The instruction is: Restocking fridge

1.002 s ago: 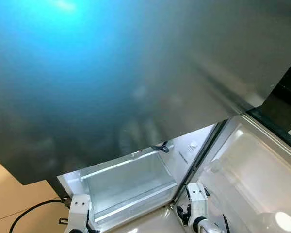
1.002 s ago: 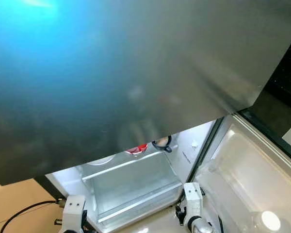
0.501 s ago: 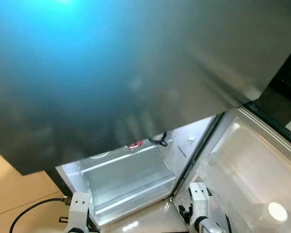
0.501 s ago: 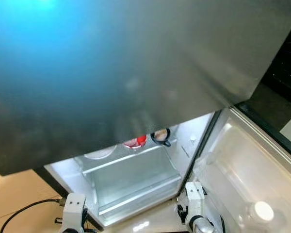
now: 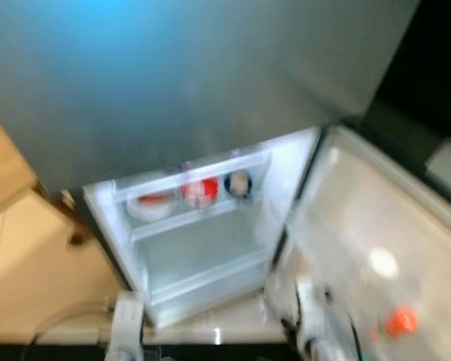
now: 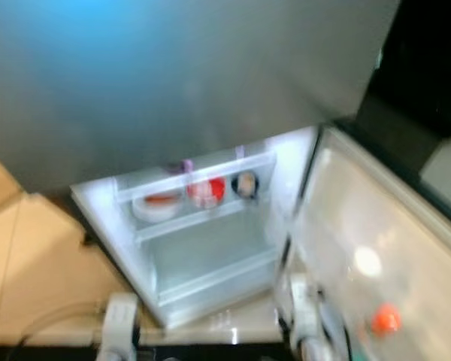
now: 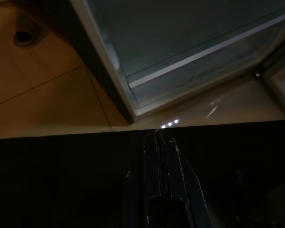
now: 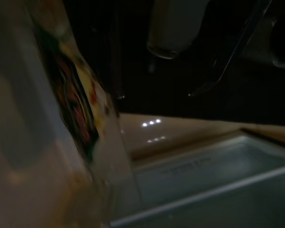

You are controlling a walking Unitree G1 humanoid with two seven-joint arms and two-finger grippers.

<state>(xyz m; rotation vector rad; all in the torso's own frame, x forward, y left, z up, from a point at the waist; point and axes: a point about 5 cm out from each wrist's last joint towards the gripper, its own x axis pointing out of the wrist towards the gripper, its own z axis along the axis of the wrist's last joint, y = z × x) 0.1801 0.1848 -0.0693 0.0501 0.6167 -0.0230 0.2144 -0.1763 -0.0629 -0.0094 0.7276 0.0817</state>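
Since a second ago I have moved back, so more of the fridge (image 5: 203, 248) interior shows below the grey upper door (image 5: 173, 83); the picture is blurred. On the lit shelf sit a white bowl (image 5: 152, 203), a red container (image 5: 200, 191) and a dark cup (image 5: 238, 183), side by side. To the right, the open lower door (image 5: 376, 248) holds an orange-capped item (image 5: 398, 321). Both white arms hang low near the fridge's front edge. The left gripper (image 7: 160, 142) has its fingers pressed together over a black surface (image 7: 42, 99). Whether the right gripper's fingers are parted, I cannot tell; beside it stands a container with a colourful label (image 8: 76, 109).
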